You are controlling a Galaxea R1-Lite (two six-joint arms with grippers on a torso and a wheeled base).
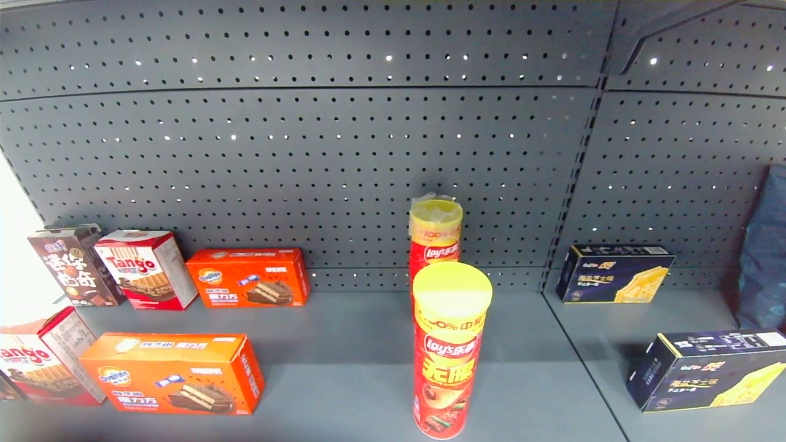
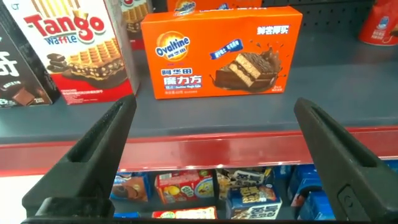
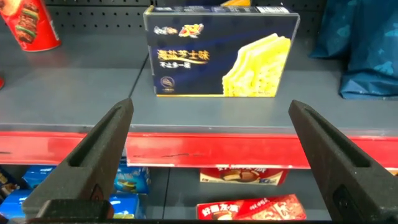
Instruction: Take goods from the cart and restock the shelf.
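Two tall chip cans stand upright near the middle of the grey shelf (image 1: 356,331): the front can (image 1: 451,350) close to the shelf's front edge, and the rear can (image 1: 435,236) just behind it by the pegboard back (image 1: 307,153). On the robot's left, a front orange box (image 1: 175,374) lies lengthwise with a front red wafer box (image 1: 43,362) touching its outer end. Behind them a rear orange box (image 1: 249,277), a rear red wafer box (image 1: 146,269) and a brown box (image 1: 73,264) line the back wall. On the right, a rear navy box (image 1: 617,273) sits against the back, a front navy box (image 1: 706,368) sits nearer the edge, and a blue bag (image 1: 764,258) is at the far right. The left claw (image 2: 214,109) is spread wide and holds nothing. It sits in front of the shelf's red strip (image 2: 217,149), facing the front orange box. The right claw (image 3: 211,109) is equally wide and empty, level with the same strip and facing the front navy box. More packaged goods (image 2: 186,186) fill the lower shelf below.
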